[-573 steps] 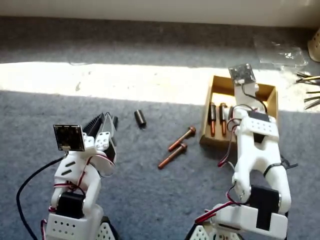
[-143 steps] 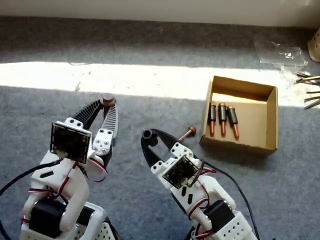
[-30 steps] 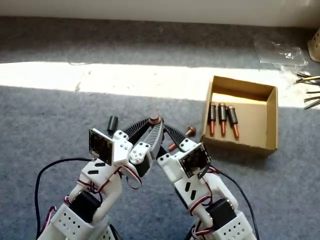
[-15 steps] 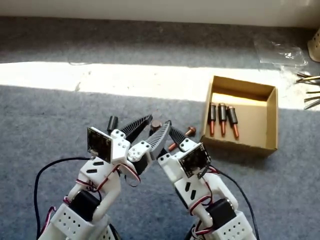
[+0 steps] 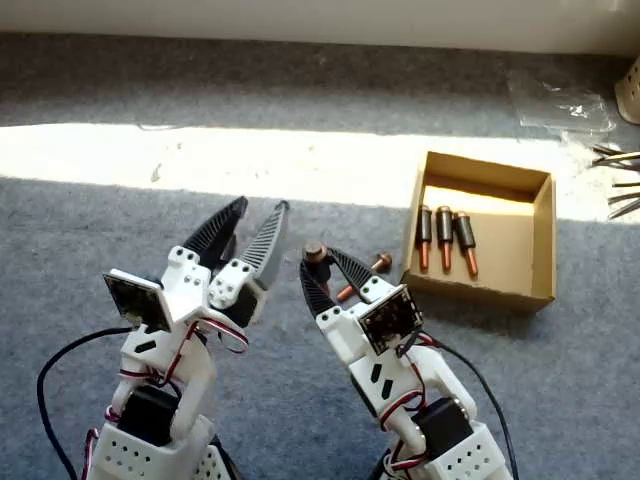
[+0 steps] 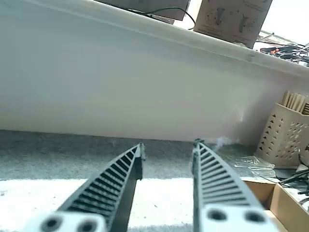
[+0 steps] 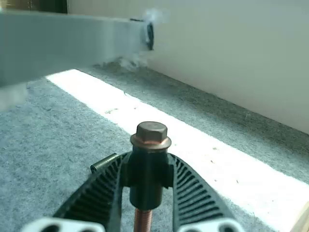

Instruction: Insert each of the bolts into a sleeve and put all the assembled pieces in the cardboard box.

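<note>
Risk is lying with the sleeved bolt (image 7: pixel 149 145): fingers of the right gripper (image 5: pixel 320 263) are pinching only its sleeve (image 7: pixel 145 181), so on a swing right toward the cardboard box (image 5: pixel 475 290) the bolt could be sliding out, or its free end catching the box wall. Piece is hanging above the counter (image 5: pixel 120 230), left of the box, long axis running upright across the fingers, head pointing up, shank pointing down toward the counter. Fingers of the left gripper (image 5: pixel 262 207) are standing apart, holding nothing.

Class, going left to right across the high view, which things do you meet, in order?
left gripper → right gripper holding the sleeved bolt → loose bolt → cardboard box
</note>
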Tool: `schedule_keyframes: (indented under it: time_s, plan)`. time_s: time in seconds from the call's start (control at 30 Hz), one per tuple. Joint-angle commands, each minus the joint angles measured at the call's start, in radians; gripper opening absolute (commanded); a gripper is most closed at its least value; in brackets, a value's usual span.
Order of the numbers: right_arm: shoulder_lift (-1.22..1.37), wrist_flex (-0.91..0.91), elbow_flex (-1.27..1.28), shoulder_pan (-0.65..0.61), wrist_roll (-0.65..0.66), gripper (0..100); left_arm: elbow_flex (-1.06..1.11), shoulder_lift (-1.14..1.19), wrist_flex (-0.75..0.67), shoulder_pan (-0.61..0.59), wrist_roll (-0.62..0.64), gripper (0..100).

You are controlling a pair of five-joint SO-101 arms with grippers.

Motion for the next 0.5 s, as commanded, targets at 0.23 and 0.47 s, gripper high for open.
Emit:
schedule_keyframes:
  time_s: [0.23, 0.47]
  plan:
    - [-0.008, 0.016, 0.124, 0.150, -0.002, 0.4, -0.084, -0.008, 0.141, -0.084, 0.005, 3]
    - [-0.008, 0.101, 0.007, 0.320, -0.003, 0.4, -0.171, -0.008, 0.359, -0.325, 0.005, 3]
